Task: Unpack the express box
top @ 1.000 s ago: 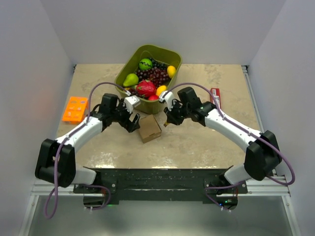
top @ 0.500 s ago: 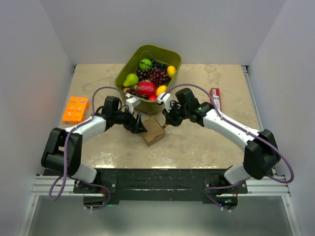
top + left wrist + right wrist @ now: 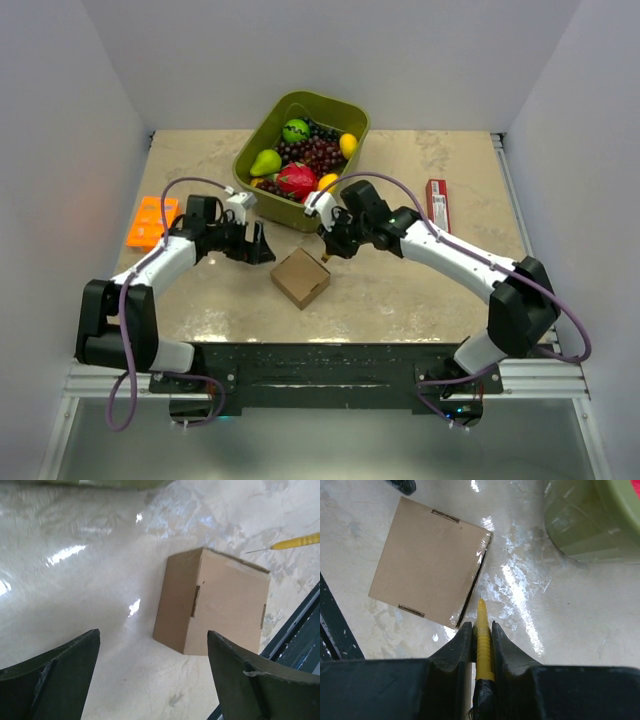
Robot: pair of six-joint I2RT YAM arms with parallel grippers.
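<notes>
The express box (image 3: 300, 277) is a small brown cardboard box, closed, lying on the table between my arms. It shows in the left wrist view (image 3: 215, 605) and in the right wrist view (image 3: 427, 560), with clear tape along its edge. My left gripper (image 3: 258, 245) is open and empty, to the left of the box and apart from it. My right gripper (image 3: 328, 250) is shut on a yellow pointed tool (image 3: 482, 630), whose tip hangs just beyond the box's taped edge. The tool's tip also shows in the left wrist view (image 3: 295, 542).
A green tub of fruit (image 3: 302, 155) stands just behind both grippers. An orange tray (image 3: 152, 221) lies at the left. A slim red packet (image 3: 437, 205) lies at the right. The table's front edge and black rail are close in front of the box.
The box has slid toward the front edge and turned. My left gripper has pulled back to the left, off the box. My right gripper has shifted left with the yellow tool.
</notes>
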